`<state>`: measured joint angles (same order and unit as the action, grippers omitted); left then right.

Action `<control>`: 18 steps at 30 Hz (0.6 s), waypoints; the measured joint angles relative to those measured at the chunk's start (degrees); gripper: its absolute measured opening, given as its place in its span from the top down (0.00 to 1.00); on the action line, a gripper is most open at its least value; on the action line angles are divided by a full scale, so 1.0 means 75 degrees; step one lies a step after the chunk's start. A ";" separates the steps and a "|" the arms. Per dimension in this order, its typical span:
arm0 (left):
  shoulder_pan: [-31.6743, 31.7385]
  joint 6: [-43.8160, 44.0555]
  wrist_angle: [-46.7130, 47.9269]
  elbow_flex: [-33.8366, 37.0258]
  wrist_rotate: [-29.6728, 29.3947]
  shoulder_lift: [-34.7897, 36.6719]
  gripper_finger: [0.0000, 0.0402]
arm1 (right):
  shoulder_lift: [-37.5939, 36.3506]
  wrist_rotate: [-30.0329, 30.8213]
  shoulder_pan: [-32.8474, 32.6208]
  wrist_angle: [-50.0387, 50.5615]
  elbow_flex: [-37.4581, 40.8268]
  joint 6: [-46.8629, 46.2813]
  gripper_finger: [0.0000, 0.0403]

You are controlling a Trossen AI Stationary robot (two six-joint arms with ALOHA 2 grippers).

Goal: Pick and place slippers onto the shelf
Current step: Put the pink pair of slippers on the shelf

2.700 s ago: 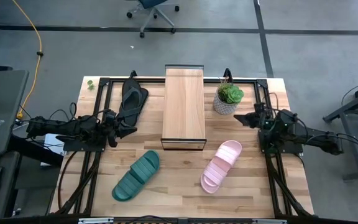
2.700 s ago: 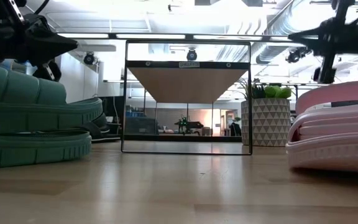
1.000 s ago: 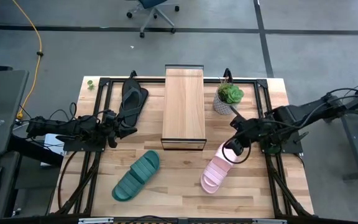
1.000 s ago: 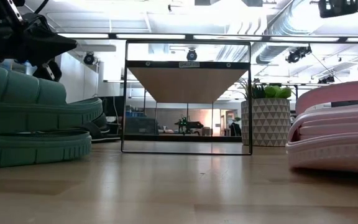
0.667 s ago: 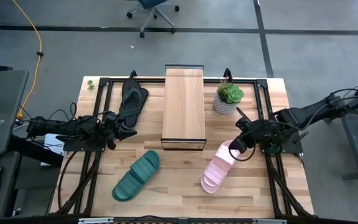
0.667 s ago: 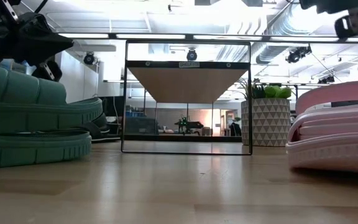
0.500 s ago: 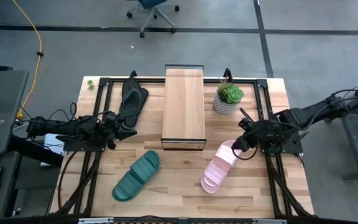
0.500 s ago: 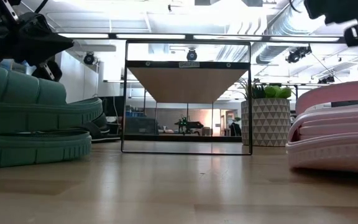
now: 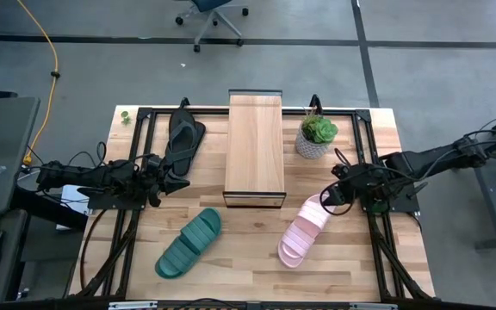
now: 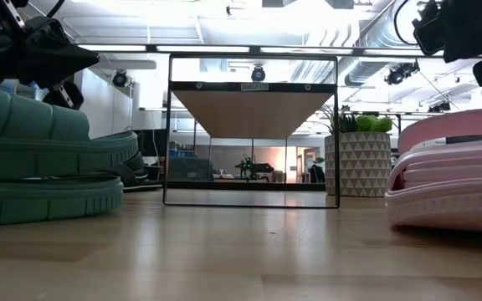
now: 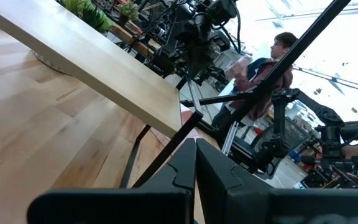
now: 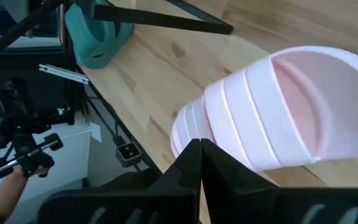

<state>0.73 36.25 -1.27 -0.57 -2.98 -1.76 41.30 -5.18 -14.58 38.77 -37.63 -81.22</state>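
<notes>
The pale pink slide [image 9: 302,231] lies sole down on the table's right half; it also shows in the right wrist view [image 12: 272,118] and the low view [image 10: 450,167]. My right gripper [image 9: 325,200] [image 12: 199,144] hangs shut just above its far end, clear of it in the low view [image 10: 474,42]. The dark teal slide [image 9: 188,244] lies flat near the front left. The black flip-flop [image 9: 183,138] lies left of the shelf [image 9: 255,146], which stands in the table's far middle. My left gripper [image 9: 176,179] [image 11: 196,146] waits shut beside the flip-flop's near end.
A potted green plant [image 9: 317,136] in a white patterned pot stands right of the shelf, just beyond my right gripper. Black frame rails [image 9: 140,146] run along the table's sides. Bare wood lies between the two slides [image 9: 244,245]. A person shows in the room beyond [image 11: 272,62].
My right gripper has come down toward the pink slide's far end, shifting toward the table's near edge. The slippers, the shelf and my left arm have stayed where they were.
</notes>
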 joint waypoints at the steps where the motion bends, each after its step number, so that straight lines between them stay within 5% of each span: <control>1: -0.0001 0.0000 0.0001 0.0001 -0.0001 0.0000 1.00 | 0.0039 -0.0010 0.0013 0.0129 -0.0044 -0.0019 1.00; 18: -0.0001 0.0020 -0.0001 0.0000 -0.0003 0.0000 1.00 | 0.3462 0.0265 -0.0949 0.3970 -0.3940 0.0235 1.00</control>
<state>0.73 36.40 -1.27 -0.57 -3.01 -1.76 67.27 -3.19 -21.70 68.54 -67.18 -79.46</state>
